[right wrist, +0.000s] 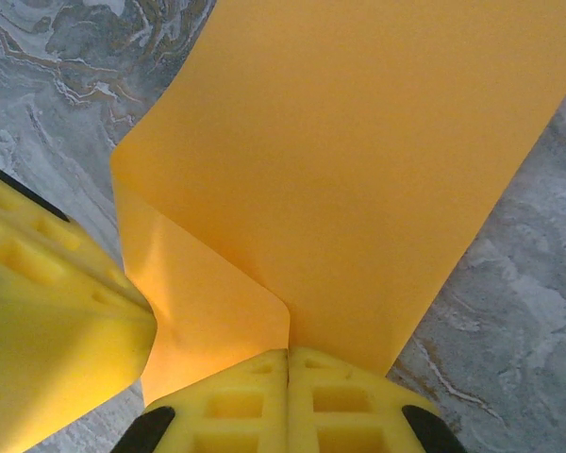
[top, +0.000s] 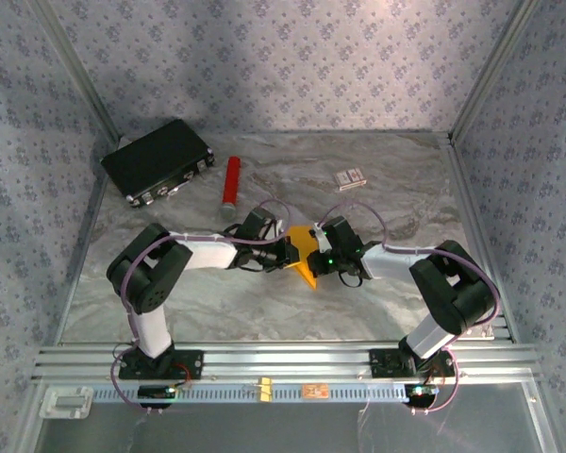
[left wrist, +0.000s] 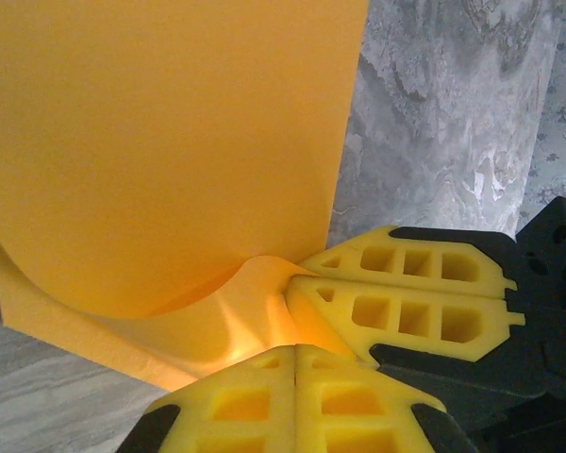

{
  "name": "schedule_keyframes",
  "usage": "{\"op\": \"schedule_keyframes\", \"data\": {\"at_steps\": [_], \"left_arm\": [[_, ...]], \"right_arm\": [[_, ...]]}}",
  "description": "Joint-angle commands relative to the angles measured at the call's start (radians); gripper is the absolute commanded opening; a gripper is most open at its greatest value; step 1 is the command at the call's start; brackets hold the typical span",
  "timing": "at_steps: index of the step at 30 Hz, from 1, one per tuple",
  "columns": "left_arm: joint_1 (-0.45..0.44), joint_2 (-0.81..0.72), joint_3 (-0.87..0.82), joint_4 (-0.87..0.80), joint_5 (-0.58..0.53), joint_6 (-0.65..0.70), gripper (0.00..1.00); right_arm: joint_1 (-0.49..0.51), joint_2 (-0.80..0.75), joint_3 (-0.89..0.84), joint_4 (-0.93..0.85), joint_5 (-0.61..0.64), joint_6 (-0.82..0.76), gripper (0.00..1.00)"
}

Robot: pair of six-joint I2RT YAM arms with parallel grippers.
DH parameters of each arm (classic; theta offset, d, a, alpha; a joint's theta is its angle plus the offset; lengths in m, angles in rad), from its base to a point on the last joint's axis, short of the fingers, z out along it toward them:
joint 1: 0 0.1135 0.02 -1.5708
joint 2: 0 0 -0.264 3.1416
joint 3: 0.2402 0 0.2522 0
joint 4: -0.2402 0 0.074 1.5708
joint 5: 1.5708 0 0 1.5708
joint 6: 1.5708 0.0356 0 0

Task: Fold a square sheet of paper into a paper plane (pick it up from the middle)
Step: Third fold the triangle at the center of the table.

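The square sheet of paper point(top: 303, 247) is plain orange-yellow and sits bent at the middle of the marble table point(top: 264, 311), pinched between both grippers. In the left wrist view the sheet point(left wrist: 170, 142) rises in front of my left gripper point(left wrist: 295, 347), curling over into a lower flap that runs down to its shut fingertips. The right gripper's fingers point(left wrist: 406, 316) come in from the right, closed on the same raised fold. In the right wrist view the sheet point(right wrist: 358, 160) runs straight into the shut right gripper point(right wrist: 290, 351). No paper plane shape shows.
A black case point(top: 158, 160) lies at the back left, with a red cylinder point(top: 231, 184) beside it. A small white-and-red box point(top: 350, 177) sits at the back right. Metal frame posts and patterned walls enclose the table.
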Motion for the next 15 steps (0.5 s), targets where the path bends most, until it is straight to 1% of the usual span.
{"op": "schedule_keyframes", "data": {"at_steps": [1,9,15], "left_arm": [[-0.007,0.029,0.001,0.028,0.019,0.005,0.0],[-0.007,0.056,-0.009,0.009,-0.004,0.021,0.0],[-0.006,0.062,-0.01,-0.052,-0.038,0.054,0.0]], "right_arm": [[-0.009,0.013,-0.03,-0.057,0.021,0.011,0.01],[-0.012,0.015,-0.03,-0.06,0.022,0.01,0.01],[-0.01,0.02,-0.025,-0.055,0.017,0.014,0.01]]}}
